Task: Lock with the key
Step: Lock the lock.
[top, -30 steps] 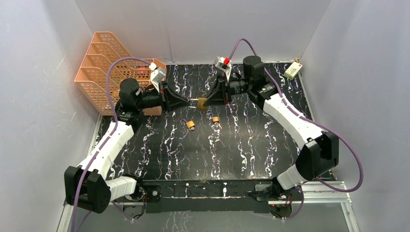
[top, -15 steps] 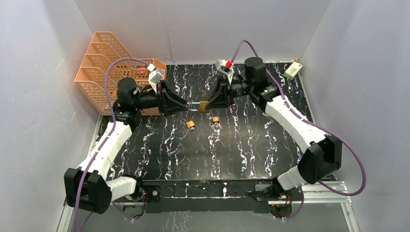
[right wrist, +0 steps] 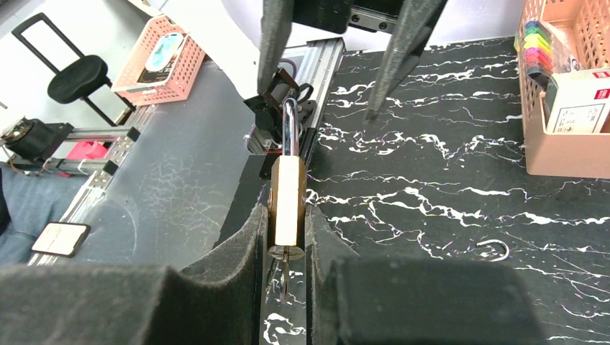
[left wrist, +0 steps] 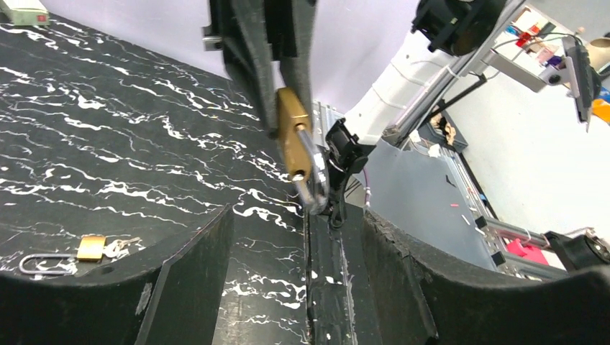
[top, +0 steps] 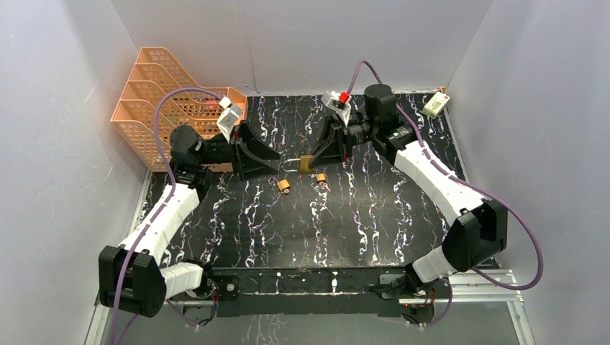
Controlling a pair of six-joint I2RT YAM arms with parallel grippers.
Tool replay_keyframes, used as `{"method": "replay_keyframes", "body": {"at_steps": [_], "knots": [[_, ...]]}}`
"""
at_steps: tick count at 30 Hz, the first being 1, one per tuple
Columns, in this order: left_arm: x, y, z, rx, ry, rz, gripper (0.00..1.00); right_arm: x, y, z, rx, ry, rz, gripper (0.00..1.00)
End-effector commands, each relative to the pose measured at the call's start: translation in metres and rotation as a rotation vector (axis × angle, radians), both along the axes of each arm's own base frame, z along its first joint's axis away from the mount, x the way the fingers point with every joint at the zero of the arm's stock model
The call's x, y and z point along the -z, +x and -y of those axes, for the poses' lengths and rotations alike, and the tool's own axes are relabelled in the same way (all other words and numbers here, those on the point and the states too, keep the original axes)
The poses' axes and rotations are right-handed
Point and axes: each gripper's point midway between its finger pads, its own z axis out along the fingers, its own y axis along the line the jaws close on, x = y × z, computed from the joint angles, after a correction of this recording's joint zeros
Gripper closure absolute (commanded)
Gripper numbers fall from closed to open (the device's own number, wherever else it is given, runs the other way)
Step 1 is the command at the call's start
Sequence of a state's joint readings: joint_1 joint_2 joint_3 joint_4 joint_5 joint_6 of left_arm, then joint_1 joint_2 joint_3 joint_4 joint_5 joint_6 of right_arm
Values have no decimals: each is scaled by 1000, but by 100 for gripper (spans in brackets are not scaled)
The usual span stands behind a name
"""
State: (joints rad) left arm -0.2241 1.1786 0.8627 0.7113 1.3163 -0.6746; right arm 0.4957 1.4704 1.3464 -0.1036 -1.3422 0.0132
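Observation:
My right gripper (top: 311, 161) is shut on a brass padlock (top: 305, 164), held above the middle back of the table. In the right wrist view the padlock (right wrist: 288, 198) is pinched between my pads, its silver shackle (right wrist: 289, 126) pointing away. A thin key (right wrist: 285, 272) sticks out of its bottom, seen edge-on. My left gripper (top: 275, 159) faces the padlock's shackle end from the left, open, a short gap away. In the left wrist view the padlock (left wrist: 293, 136) hangs beyond my open left gripper (left wrist: 296, 215), which holds nothing. I cannot tell whether the shackle is latched.
Two small brass padlocks (top: 283, 185) (top: 321, 178) lie on the black marbled table (top: 360, 215) just in front of the grippers. Orange file baskets (top: 155, 93) stand at the back left. A white device (top: 436, 105) sits at the back right corner. The metal hook (right wrist: 493, 249) on the table is the shackle of one of the small padlocks.
My left gripper has opened beside the padlock. The right gripper has kept its grip and shifted slightly down with the padlock.

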Motion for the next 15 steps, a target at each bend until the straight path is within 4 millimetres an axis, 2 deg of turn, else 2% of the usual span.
{"method": "replay_keyframes", "body": {"at_steps": [1,7,15], "knots": [[-11,-14,4,71,-16,60,36,-24,0,0,-45,63,92,100],[-10,-18,12,106,-16,65,44,-22,3,-2,-42,59,82,100],[-6,-17,15,122,-11,50,64,-23,4,-3,-38,58,77,100]]}}
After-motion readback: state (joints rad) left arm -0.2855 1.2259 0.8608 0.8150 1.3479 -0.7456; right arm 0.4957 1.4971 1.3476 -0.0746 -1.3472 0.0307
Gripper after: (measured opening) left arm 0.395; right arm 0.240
